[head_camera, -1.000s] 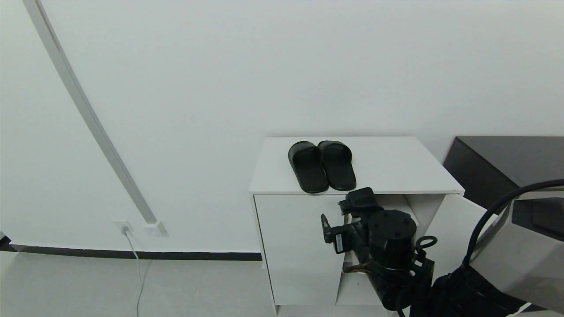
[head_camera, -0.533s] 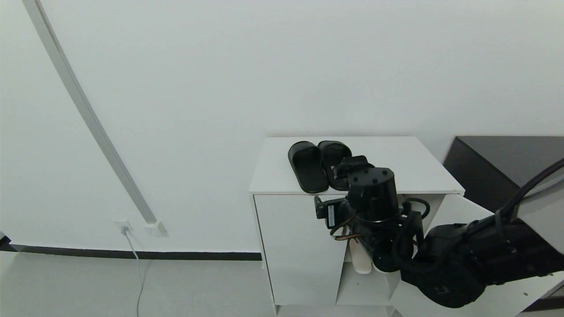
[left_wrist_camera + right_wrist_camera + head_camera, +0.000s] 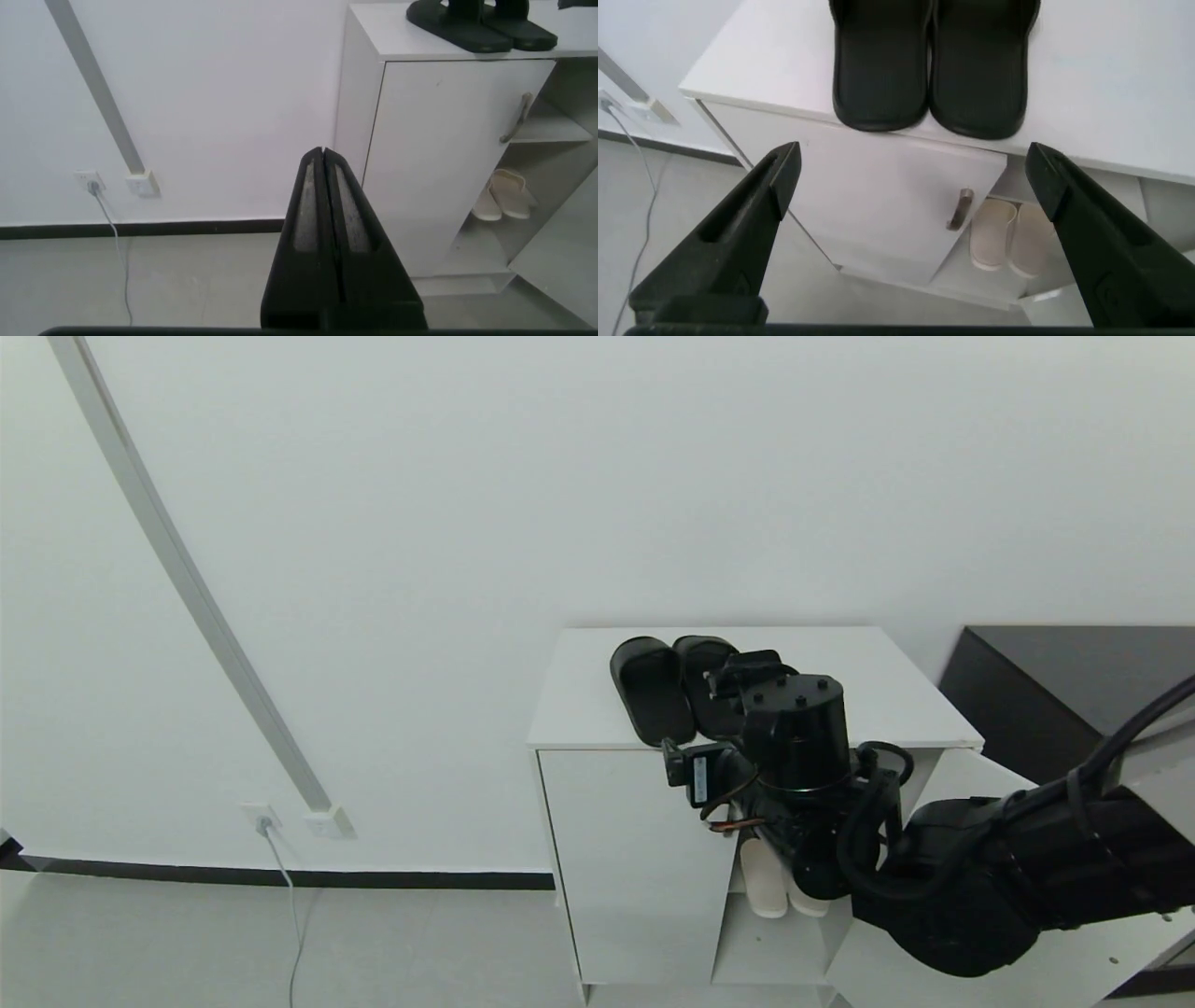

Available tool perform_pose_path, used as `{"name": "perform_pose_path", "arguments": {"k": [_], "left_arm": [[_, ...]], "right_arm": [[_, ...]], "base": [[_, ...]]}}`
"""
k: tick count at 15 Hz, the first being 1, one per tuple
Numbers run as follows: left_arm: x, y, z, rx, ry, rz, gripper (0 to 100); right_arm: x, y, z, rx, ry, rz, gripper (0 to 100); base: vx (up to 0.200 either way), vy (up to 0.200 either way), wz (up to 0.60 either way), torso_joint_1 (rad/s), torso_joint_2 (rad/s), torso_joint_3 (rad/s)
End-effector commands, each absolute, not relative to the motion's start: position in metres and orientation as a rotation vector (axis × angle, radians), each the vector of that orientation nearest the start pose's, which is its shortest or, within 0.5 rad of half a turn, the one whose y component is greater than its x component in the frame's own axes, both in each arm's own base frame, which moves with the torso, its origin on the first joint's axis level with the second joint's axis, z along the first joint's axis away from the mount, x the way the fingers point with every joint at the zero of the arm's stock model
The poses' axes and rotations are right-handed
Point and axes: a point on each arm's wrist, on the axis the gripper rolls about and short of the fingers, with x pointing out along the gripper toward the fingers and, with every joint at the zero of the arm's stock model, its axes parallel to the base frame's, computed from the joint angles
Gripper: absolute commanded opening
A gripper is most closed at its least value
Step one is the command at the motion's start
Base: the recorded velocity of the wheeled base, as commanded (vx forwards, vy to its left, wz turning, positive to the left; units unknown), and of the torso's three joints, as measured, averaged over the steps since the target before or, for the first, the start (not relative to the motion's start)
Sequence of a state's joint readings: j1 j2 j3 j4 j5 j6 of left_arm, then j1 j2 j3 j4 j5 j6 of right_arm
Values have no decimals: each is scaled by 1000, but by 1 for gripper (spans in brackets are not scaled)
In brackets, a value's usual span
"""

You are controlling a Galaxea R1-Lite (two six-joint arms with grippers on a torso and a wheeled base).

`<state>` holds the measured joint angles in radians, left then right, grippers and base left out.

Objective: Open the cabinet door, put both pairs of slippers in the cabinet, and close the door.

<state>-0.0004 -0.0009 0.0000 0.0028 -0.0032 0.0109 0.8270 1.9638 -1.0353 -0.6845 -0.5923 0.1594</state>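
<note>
A pair of black slippers (image 3: 653,691) lies side by side on top of the white cabinet (image 3: 840,681), near its front edge. The right-hand door (image 3: 966,784) stands open, and the left door (image 3: 635,859) with its handle (image 3: 959,207) is closed. White slippers (image 3: 767,889) rest on a shelf inside. My right gripper (image 3: 913,154) is open and hovers just in front of and above the black slippers (image 3: 929,56), touching nothing. In the head view, my right gripper (image 3: 736,670) covers part of the right black slipper. My left gripper (image 3: 324,187) is shut and empty, low and well left of the cabinet (image 3: 448,140).
A dark table (image 3: 1074,681) stands right of the cabinet, close to the open door. A grey conduit (image 3: 177,569) runs down the wall to a socket (image 3: 264,819) with a cable. Bare floor lies left of the cabinet.
My right arm has risen from in front of the cabinet opening to the level of the top, close to the black slippers. The white slippers inside have come into sight.
</note>
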Motion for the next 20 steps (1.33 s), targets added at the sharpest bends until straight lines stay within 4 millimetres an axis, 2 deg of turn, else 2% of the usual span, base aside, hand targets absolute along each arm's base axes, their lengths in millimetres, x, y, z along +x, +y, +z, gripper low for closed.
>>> {"name": "perform_pose_path", "arguments": {"k": [1,4,9,20], "left_arm": [[-23,0,75,11,3,-3,0],[-23,0,75,9,2,-3,0],[-23,0,75,9,2,0,0],[-23,0,75,9,2,0,0]], "right_arm": [[263,267,154,-10,214,220,100],[262,267,154,-10,214,223,100],[266,270,146,-21,229,232,100],[322,280,122,6,182,230,100]], "base": [[200,0,0,-7,-7,2],[200,0,0,6,1,1],[0,0,0,0,0,0],[0,0,0,0,0,0]]}}
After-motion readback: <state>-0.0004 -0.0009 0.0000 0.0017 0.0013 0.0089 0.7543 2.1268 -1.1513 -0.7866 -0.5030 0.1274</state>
